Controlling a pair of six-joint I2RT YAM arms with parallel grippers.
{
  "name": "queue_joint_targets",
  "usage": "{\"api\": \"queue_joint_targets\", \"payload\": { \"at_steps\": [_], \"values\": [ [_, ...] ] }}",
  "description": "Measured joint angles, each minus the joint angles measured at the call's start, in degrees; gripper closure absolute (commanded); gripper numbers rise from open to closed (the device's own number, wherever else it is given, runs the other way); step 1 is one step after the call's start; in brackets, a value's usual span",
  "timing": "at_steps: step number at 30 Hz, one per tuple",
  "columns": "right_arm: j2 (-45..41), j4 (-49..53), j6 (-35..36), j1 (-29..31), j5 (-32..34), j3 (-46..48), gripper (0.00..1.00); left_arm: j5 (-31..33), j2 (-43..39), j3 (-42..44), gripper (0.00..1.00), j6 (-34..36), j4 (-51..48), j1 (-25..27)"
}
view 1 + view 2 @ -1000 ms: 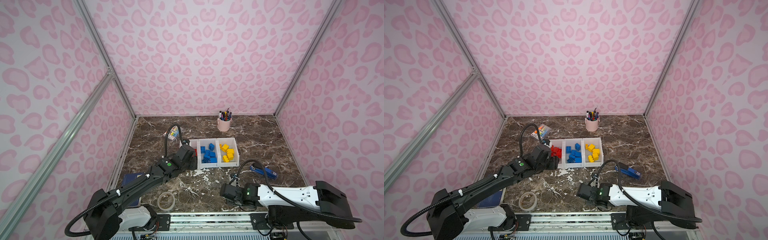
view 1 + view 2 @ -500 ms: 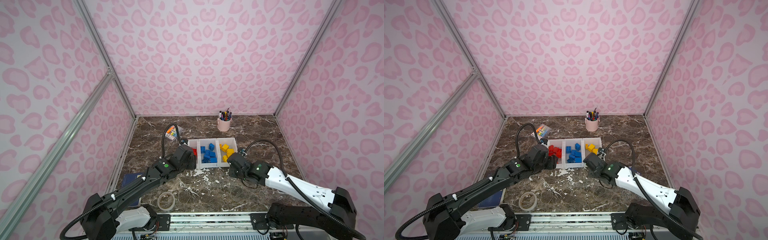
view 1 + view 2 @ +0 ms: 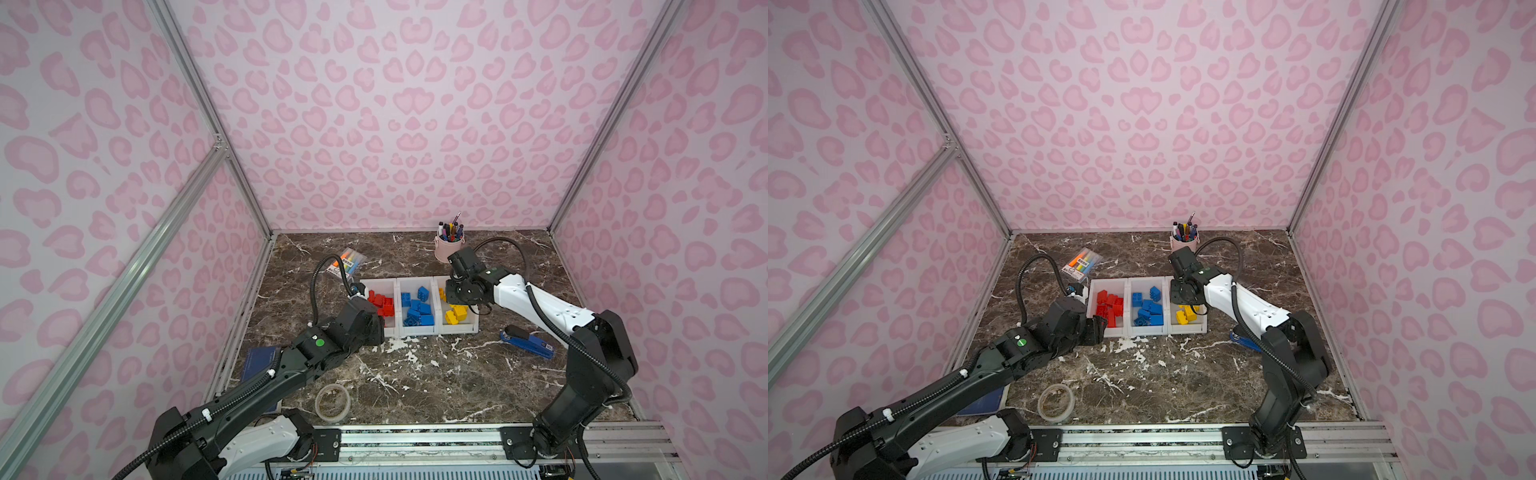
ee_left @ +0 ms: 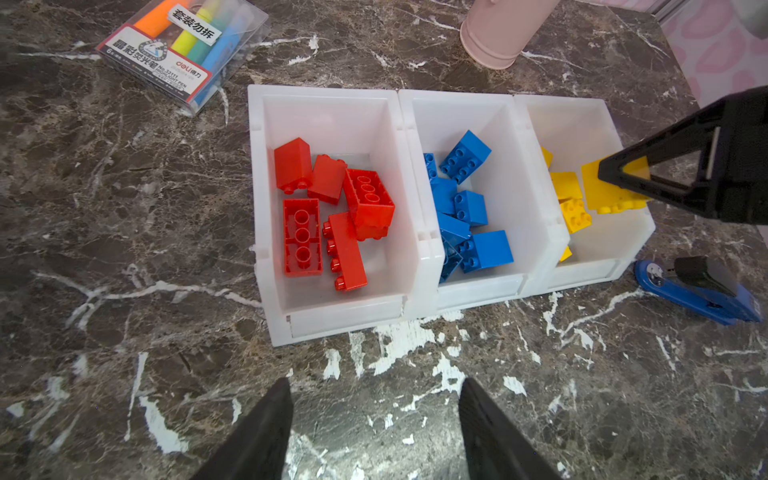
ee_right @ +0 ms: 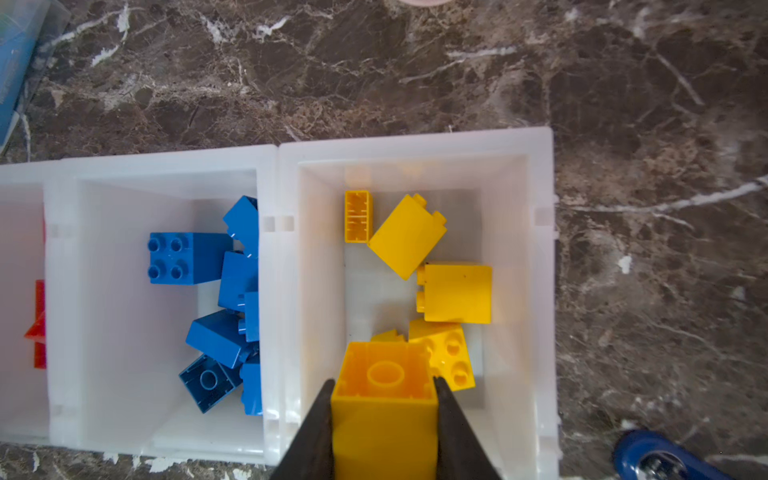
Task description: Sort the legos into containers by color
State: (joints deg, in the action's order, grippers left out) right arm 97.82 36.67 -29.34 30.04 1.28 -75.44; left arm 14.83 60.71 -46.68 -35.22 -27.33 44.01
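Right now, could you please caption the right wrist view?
Right hand holds a yellow lego above the yellow-filled bin.

A pink pen cup [image 3: 448,249], a clear highlighter pack [image 3: 351,262], a blue stapler [image 3: 528,343] and a clear tape roll [image 3: 319,405] are being borne by the dark marble tabletop [image 3: 436,386]

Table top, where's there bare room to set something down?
Widest bare marble lies between the containers, tape roll and stapler. The back strip between the highlighter pack and pen cup is free. Crowded: over the containers, where the right gripper holds a yellow lego.
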Motion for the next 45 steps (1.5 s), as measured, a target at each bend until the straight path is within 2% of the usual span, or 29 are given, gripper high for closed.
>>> {"api": "queue_joint_targets", "payload": {
  "at_steps": [2,7,29,33,36,37,38,41,43,45],
  "values": [
    [0.39,0.0,0.22,-0.04,-0.13,-0.35,0.48,0.13,-0.37,0.33,0.34,-0.26,-0.26,0.0],
    [-0.15,0.0,0.31,-0.04,-0.42,-0.5,0.44,0.39,-0.9,0.92,0.34,-0.39,-0.39,0.0],
    [-4.61,0.98,1.05,-0.81,0.22,0.46,0.42,2.71,-3.37,1.25,0.33,-0.5,-0.44,0.0],
    [-7.21,1.42,2.14,-1.84,1.01,0.46,0.42,6.64,-5.38,1.27,0.24,0.9,-0.44,-0.02],
    [-10.62,1.22,4.11,-3.08,3.67,0.46,0.41,13.88,-8.46,1.81,0.13,3.08,0.59,-0.26],
    [-12.52,0.13,4.98,-3.72,4.87,1.01,0.4,16.63,-10.1,2.95,0.07,4.5,2.38,-0.59],
    [-14.47,-1.07,5.81,-4.37,5.97,1.81,0.39,19.21,-11.69,4.46,0.02,6.25,4.44,-0.98],
    [-21.57,-6.99,8.07,-6.73,8.81,7.15,0.24,26.4,-16.0,10.58,0.03,11.13,12.35,-3.65],
    [-27.02,-13.22,9.53,-8.74,10.73,13.6,0.02,30.56,-17.81,15.28,0.03,14.32,18.69,-7.21],
    [-31.91,-20.48,10.84,-10.84,12.66,21.38,0.01,32.2,-18.36,19.52,0.03,16.48,24.39,-11.08]
  ]
}}
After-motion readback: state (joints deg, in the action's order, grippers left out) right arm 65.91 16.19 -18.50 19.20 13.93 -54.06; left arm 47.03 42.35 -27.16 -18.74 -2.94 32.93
